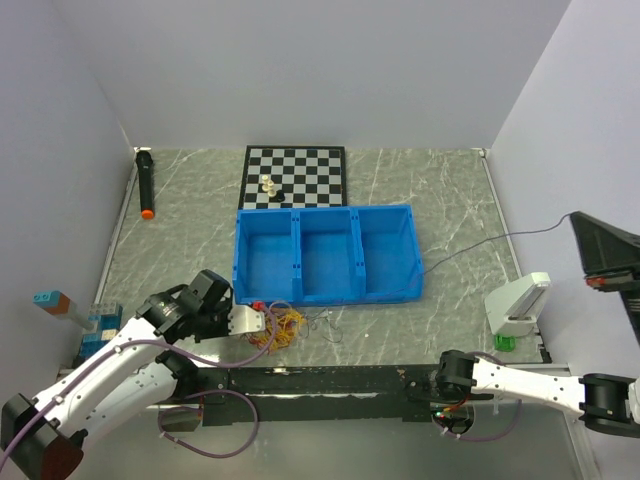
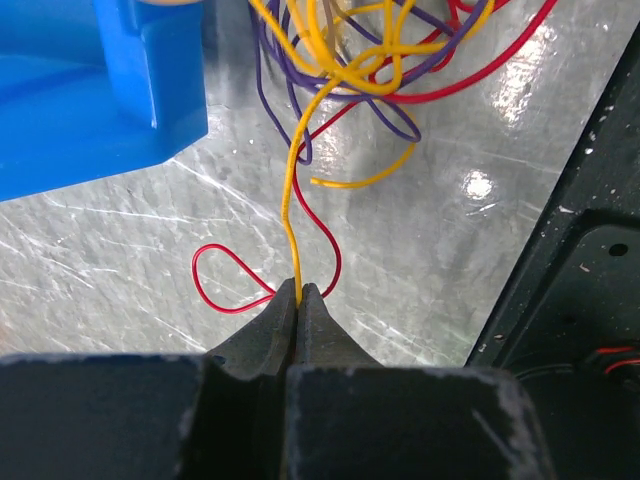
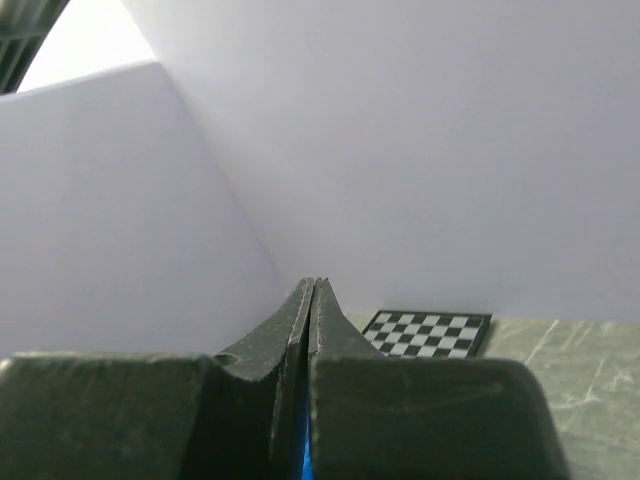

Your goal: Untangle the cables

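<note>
cables (image 2: pixel 370 70): hair-thin glossy loops in yellow, red and purple, tangled on the marbled grey table (image 2: pixel 420 240), just beside the front-left corner of the blue plastic bin (image 2: pixel 100 90). left gripper (image 2: pixel 302 290) pinches one yellow strand; right gripper (image 3: pixel 313 283) pressed together.

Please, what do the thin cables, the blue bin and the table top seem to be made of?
The cables: probably wire in smooth coloured plastic insulation; they gleam and hold loose loops. The blue bin: likely moulded plastic, with even colour, a rounded corner and a soft sheen. The table top: glossy grey marble pattern with bright reflections; stone or printed laminate, I cannot tell.
</note>
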Robot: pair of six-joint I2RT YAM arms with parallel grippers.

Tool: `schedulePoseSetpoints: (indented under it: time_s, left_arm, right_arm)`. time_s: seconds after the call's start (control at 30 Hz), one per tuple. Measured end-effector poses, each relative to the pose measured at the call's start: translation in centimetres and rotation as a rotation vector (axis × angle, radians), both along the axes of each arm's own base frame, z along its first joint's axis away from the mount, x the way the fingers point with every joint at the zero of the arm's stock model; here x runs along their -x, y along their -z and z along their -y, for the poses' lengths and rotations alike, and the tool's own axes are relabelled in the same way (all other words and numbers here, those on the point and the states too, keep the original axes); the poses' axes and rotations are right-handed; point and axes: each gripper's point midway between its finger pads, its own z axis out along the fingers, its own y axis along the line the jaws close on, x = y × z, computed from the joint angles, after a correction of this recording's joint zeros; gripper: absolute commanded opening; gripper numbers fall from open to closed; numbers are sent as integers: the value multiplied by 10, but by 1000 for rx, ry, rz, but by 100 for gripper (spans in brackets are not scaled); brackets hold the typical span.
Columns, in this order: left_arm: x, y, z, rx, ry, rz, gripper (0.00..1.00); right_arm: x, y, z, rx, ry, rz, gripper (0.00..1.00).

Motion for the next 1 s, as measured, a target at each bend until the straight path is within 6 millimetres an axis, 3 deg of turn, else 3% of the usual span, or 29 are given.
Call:
schedulePoseSetpoints:
  time_s: [0.53, 0.8, 1.0]
  left_arm:
    - [-7, 3, -3, -30, 1, 25, 1]
    - [-9, 3, -6, -44, -5, 37, 1]
    - [-11, 15, -21, -110, 9, 81, 1]
  right_arm:
    - [11, -78, 32, -29, 69, 140, 0]
    - [17, -109, 38, -37, 82, 201, 0]
    - [45, -140, 80, -114, 143, 289, 0]
